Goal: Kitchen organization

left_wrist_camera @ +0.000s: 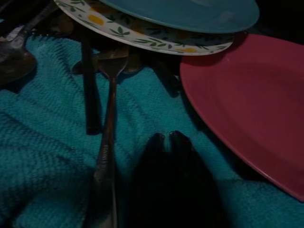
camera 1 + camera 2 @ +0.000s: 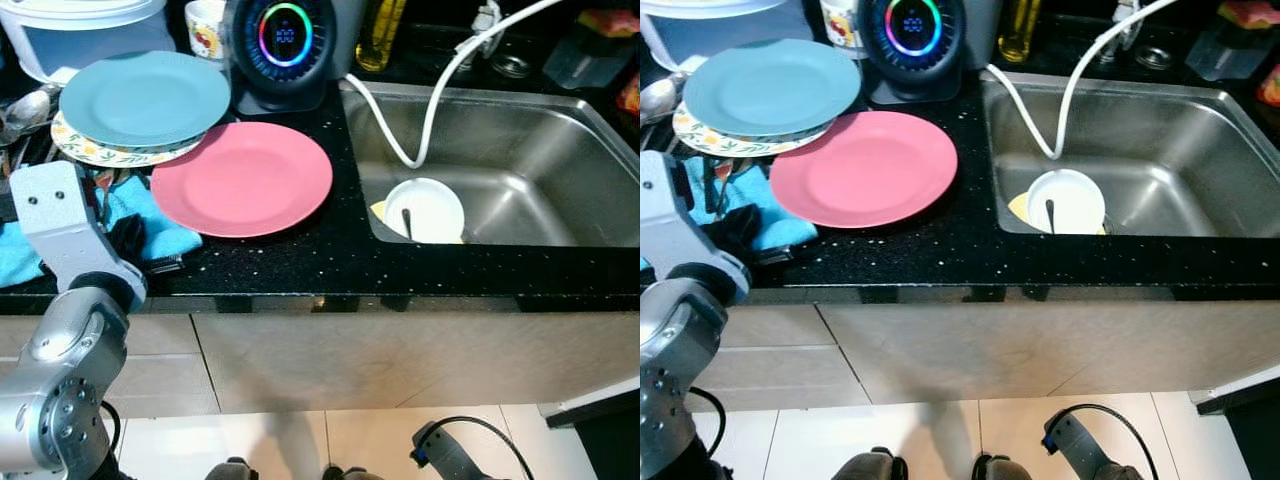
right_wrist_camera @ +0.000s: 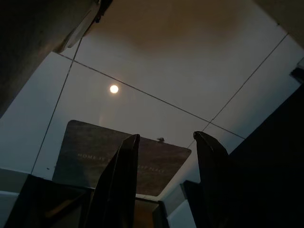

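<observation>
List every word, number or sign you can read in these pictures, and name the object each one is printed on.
"HOME": first word of a faint line on the dark floor mat seen past the right end effector; the rest is too dim to read.
Round device with a glowing colour ring: small display characters, too blurred to read.
Mug: a printed picture, no legible text.
Fork handle near the left end effector: possible stamp, unreadable.

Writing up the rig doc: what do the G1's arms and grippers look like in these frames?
The left arm is silver metal: a boxy pale-grey wrist block with small dark screw holes above a rounded, jointed forearm, with a black cable beside its lower part. The left gripper has two dark, tapering fingers. The right gripper has two long black pointed fingers; a black cable loops by the right arm.
</observation>
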Robot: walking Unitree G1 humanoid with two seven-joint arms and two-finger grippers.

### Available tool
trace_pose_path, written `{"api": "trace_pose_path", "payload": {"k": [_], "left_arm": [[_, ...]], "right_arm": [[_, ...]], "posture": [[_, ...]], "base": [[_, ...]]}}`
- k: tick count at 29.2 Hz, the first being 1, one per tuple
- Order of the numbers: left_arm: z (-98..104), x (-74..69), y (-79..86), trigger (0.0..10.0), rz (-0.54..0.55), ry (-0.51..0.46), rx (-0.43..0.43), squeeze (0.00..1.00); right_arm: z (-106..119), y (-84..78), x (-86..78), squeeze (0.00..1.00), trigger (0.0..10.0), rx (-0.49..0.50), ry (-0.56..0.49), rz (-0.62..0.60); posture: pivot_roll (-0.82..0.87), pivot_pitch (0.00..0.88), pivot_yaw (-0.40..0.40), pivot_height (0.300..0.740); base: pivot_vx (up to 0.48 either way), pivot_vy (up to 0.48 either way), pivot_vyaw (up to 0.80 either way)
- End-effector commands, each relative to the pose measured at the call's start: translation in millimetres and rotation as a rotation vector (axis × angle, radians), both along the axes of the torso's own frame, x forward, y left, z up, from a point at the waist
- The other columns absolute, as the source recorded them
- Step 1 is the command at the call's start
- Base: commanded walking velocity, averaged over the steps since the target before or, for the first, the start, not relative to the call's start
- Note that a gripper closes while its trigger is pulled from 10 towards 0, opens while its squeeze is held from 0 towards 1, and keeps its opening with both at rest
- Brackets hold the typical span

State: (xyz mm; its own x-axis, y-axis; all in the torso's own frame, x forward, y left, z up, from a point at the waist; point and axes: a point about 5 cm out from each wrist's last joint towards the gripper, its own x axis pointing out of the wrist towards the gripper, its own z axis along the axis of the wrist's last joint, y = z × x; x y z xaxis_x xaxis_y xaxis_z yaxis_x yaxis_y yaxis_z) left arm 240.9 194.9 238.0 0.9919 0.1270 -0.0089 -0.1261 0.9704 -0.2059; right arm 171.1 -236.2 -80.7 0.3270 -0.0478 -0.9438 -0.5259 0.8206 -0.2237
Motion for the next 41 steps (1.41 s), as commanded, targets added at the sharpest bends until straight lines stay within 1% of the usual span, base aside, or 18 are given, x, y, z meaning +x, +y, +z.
{"api": "trace_pose_path", "payload": {"k": [1, 3, 4, 5, 8, 12, 13, 14, 15, 16, 17, 18, 19, 22, 26, 33, 36, 41], "left_arm": [[-8.8, 1.7, 3.0, 10.0, 0.043, 0.054, -0.022, 1.0], [-7.7, 1.8, 2.6, 10.0, 0.045, 0.053, -0.022, 1.0], [-6.6, 1.4, 3.5, 10.0, 0.057, 0.058, -0.017, 0.7], [-6.7, 0.8, 4.5, 10.0, 0.065, 0.063, -0.015, 0.0], [-7.7, -0.6, 6.8, 10.0, 0.082, 0.074, -0.008, 0.0], [-9.8, -5.1, 17.4, 10.0, 0.167, 0.088, 0.019, 0.0], [-7.3, -6.0, 20.9, 10.0, 0.193, 0.075, 0.031, 0.34], [-5.4, -6.4, 23.0, 10.0, 0.209, 0.065, 0.04, 0.34], [0.6, -7.0, 27.1, 10.0, 0.235, 0.038, 0.079, 0.56], [4.7, -7.4, 29.4, 10.0, 0.251, 0.02, 0.106, 0.56], [12.1, -8.2, 32.2, 10.0, 0.273, -0.01, 0.149, 0.41], [17.1, -8.8, 33.9, 10.0, 0.287, -0.03, 0.177, 0.15], [23.0, -9.4, 34.1, 10.0, 0.293, -0.052, 0.216, 0.0], [28.9, -10.3, 32.8, 10.0, 0.294, -0.071, 0.278, 0.0], [25.4, -10.7, 31.7, 10.0, 0.291, -0.057, 0.268, 0.0], [7.9, -7.0, 27.0, 10.0, 0.249, 0.002, 0.158, 0.0], [0.7, -3.0, 22.8, 10.0, 0.222, 0.025, 0.059, 0.0], [-3.7, -0.9, 19.6, 10.0, 0.199, 0.046, 0.036, 0.0]], "right_arm": [[-2.0, -4.5, -7.1, 0.0, 10.0, -0.012, 0.024, -0.007], [-2.1, -4.5, -7.2, 0.0, 10.0, -0.011, 0.024, -0.008], [-2.3, -4.8, -8.1, 0.0, 10.0, -0.012, 0.026, -0.009], [-2.5, -5.1, -8.7, 0.0, 10.0, -0.012, 0.027, -0.01], [-2.7, -5.6, -9.4, 0.0, 10.0, -0.012, 0.029, -0.012], [-2.8, -6.4, -10.2, 0.0, 10.0, -0.014, 0.032, -0.014], [-2.7, -6.4, -10.1, 0.0, 10.0, -0.014, 0.032, -0.014], [-2.7, -6.5, -10.1, 0.0, 10.0, -0.013, 0.032, -0.014], [-2.7, -6.5, -10.0, 0.0, 10.0, -0.013, 0.032, -0.013], [-2.6, -6.6, -10.0, 0.0, 10.0, -0.014, 0.032, -0.013], [-2.5, -6.7, -9.8, 0.0, 10.0, -0.014, 0.032, -0.012], [-2.5, -6.7, -9.7, 0.0, 10.0, -0.014, 0.031, -0.012], [-2.4, -6.6, -9.4, 0.0, 10.0, -0.014, 0.031, -0.01], [-2.3, -6.3, -8.9, 0.0, 10.0, -0.014, 0.031, -0.007], [-2.3, -5.9, -8.9, 0.0, 10.0, -0.013, 0.031, -0.005], [-3.0, -5.3, -10.2, 0.0, 10.0, -0.012, 0.033, -0.007], [-3.5, -6.0, -11.7, 0.0, 10.0, -0.013, 0.035, -0.01], [-3.4, -7.3, -12.4, 0.0, 10.0, -0.014, 0.036, -0.015]], "posture": [[0.2, 0.15, -0.062, 0.74], [0.2, 0.15, -0.062, 0.74], [0.2, 0.152, -0.06, 0.74], [0.2, 0.153, -0.06, 0.74], [0.2, 0.154, -0.06, 0.74], [0.2, 0.157, -0.063, 0.74], [0.2, 0.157, -0.065, 0.74], [0.2, 0.158, -0.065, 0.74], [0.2, 0.158, -0.065, 0.74], [0.2, 0.158, -0.067, 0.74], [0.2, 0.158, -0.068, 0.74], [0.2, 0.158, -0.068, 0.74], [0.21, 0.159, -0.07, 0.74], [0.21, 0.159, -0.071, 0.74], [0.21, 0.16, -0.071, 0.74], [0.2, 0.161, -0.07, 0.74], [0.19, 0.16, -0.068, 0.74], [0.19, 0.161, -0.068, 0.74]], "base": [[0.0, 0.0, 0.0], [0.0, 0.0, 0.0], [0.0, 0.0, 0.0], [0.0, 0.0, 0.0], [0.0, 0.0, 0.0], [0.0, 0.0, 0.0], [0.0, 0.0, 0.0], [0.0, 0.0, 0.0], [0.0, 0.0, 0.0], [0.0, 0.0, 0.0], [0.0, 0.0, 0.0], [0.0, 0.0, 0.0], [0.0, 0.0, 0.0], [0.0, 0.0, 0.0], [0.0, 0.0, 0.0], [0.0, 0.0, 0.0], [0.0, 0.0, 0.0], [0.0, 0.0, 0.0]]}}
